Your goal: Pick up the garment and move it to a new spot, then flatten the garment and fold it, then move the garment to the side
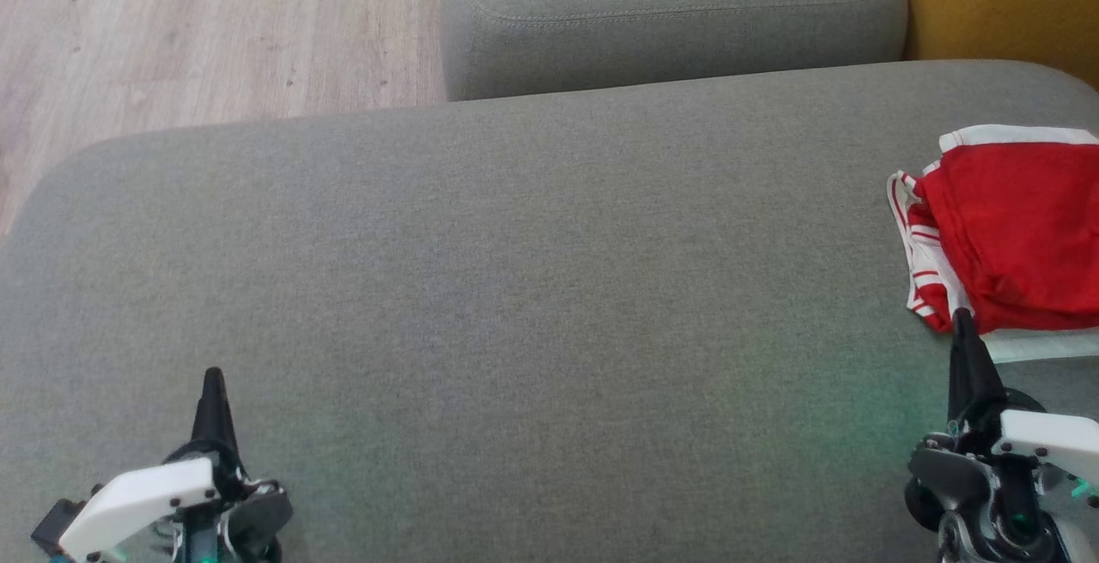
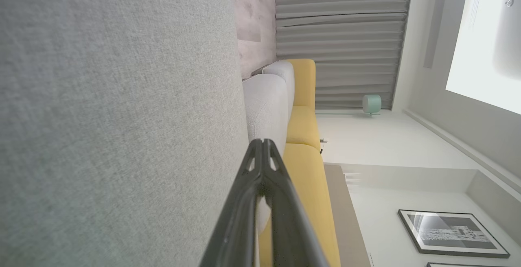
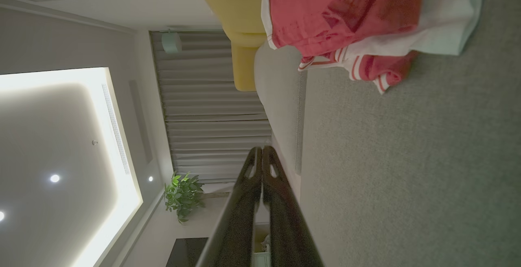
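The garment (image 1: 1009, 233) is red with white stripes and trim. It lies folded at the right edge of the grey cushion (image 1: 515, 288), partly cut off by the head view's border. The right wrist view shows the garment (image 3: 346, 18) at its top, some way beyond the fingers. My right gripper (image 1: 962, 316) is shut and empty, its tip just in front of the garment's near edge. My left gripper (image 1: 212, 372) is shut and empty at the lower left, far from the garment. In both wrist views the fingertips (image 2: 262, 141) (image 3: 262, 149) are pressed together.
A second grey cushion (image 1: 670, 14) sits behind the wide one. Yellow upholstery (image 1: 1004, 5) is at the back right. Wooden floor (image 1: 172, 31) lies beyond the cushion's far left edge. A white sheet (image 1: 1039, 344) pokes out under the garment.
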### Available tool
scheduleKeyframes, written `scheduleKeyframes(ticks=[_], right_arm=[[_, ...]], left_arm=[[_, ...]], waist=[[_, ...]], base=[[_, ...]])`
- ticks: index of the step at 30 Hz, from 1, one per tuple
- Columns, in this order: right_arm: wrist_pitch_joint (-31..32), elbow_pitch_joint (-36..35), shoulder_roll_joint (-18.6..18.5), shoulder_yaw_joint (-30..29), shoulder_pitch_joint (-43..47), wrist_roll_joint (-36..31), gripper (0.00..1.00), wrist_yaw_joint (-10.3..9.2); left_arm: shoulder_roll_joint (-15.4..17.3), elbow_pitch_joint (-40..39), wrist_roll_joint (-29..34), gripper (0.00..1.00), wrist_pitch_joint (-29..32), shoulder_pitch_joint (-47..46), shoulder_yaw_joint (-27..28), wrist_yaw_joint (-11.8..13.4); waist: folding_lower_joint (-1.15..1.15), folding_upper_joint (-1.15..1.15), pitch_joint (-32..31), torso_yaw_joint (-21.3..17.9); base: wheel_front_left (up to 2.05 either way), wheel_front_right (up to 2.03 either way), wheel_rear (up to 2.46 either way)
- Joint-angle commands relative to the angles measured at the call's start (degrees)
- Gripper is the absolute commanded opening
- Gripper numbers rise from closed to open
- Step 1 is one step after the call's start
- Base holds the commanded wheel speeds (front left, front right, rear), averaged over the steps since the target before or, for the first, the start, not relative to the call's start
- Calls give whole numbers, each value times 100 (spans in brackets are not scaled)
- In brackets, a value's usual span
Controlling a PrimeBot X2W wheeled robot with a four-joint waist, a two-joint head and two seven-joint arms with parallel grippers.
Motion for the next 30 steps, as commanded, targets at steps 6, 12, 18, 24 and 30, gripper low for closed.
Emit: scheduleKeyframes(ticks=[6,12,18,24,30], right_arm=[[83,-225,-99,77,-308,195,0,-4],[91,-224,-92,66,-308,186,0,-4],[99,-224,-85,57,-309,178,0,-4],[105,-223,-80,49,-310,172,0,-4],[112,-223,-73,40,-311,165,0,-4]], left_arm=[[44,-218,-150,0,69,-303,242,-83],[42,-218,-147,0,71,-303,245,-83],[40,-218,-145,0,73,-304,248,-83],[38,-218,-143,0,75,-304,250,-83],[36,-218,-141,0,77,-304,253,-84]], waist=[[0,0,-4,-1],[0,0,-4,-1],[0,0,-4,-1],[0,0,-4,-1],[0,0,-4,-1]], base=[[0,0,0],[0,0,0],[0,0,0],[0,0,0],[0,0,0]])
